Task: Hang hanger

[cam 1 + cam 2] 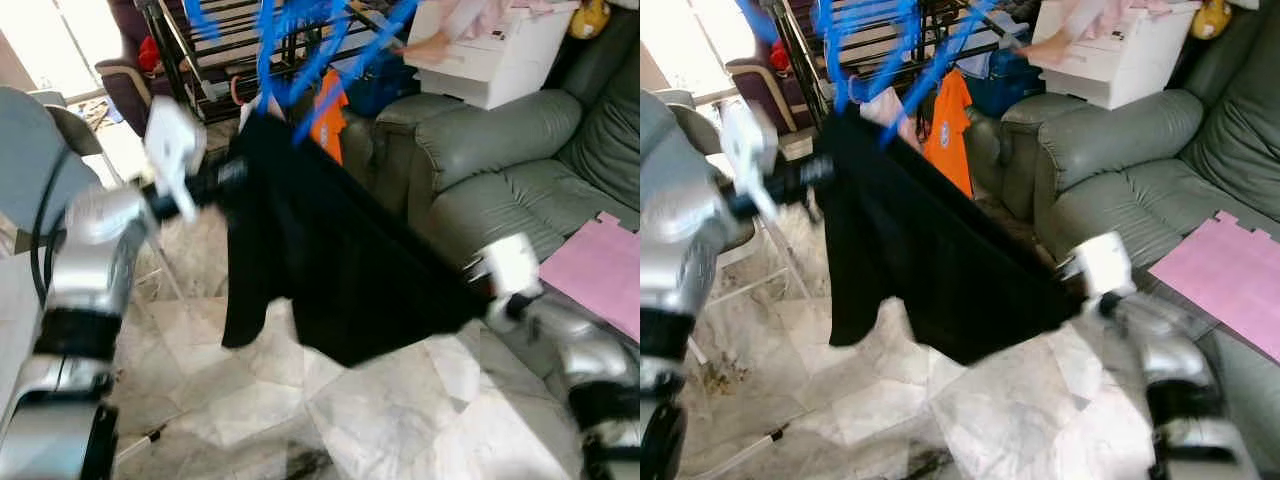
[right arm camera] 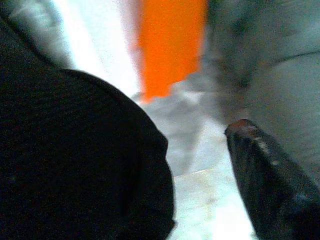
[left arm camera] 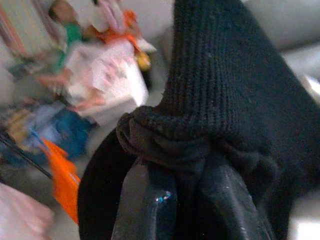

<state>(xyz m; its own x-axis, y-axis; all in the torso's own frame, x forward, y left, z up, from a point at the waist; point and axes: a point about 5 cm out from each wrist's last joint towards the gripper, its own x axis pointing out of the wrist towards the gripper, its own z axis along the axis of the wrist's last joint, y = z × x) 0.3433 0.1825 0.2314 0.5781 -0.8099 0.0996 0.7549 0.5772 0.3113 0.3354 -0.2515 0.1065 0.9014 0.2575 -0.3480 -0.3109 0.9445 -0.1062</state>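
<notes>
1. Left gripper (image 3: 187,200): jaws closed tight on a bunched fold of the black garment (image 1: 320,250). In the left wrist view both black fingers (image 3: 145,205) pinch the ribbed knit, with fabric wadded between and over them.
2. Right gripper (image 1: 480,290): at the garment's lower edge, at about 4 o'clock in the head view. The right wrist view has one black finger (image 2: 270,185) with a visible gap between it and the black cloth; the other finger is hidden behind the fabric. Can't tell whether these jaws are apart or clamped.
3. The garment is stretched in the air between the two grippers, top corner at 11 o'clock by the left gripper, sloping down to 4 o'clock.
4. Blue hanger (image 1: 300,50): at 12 o'clock, just above the garment's top edge. Motion blur, so I can't tell if it's touching the cloth or the rack.
5. Dark drying rack (image 1: 210,50) behind it, at 11–12 o'clock, with an orange garment (image 1: 950,130) hanging below.
6. Grey-green leather sofa (image 1: 500,150) at 2–3 o'clock; white box (image 1: 490,60) on its arm, pink sheet (image 1: 595,265) on the seat.
7. Marble tile floor (image 1: 400,410) below.
8. No readable labels or writing anywhere; too blurred.
</notes>
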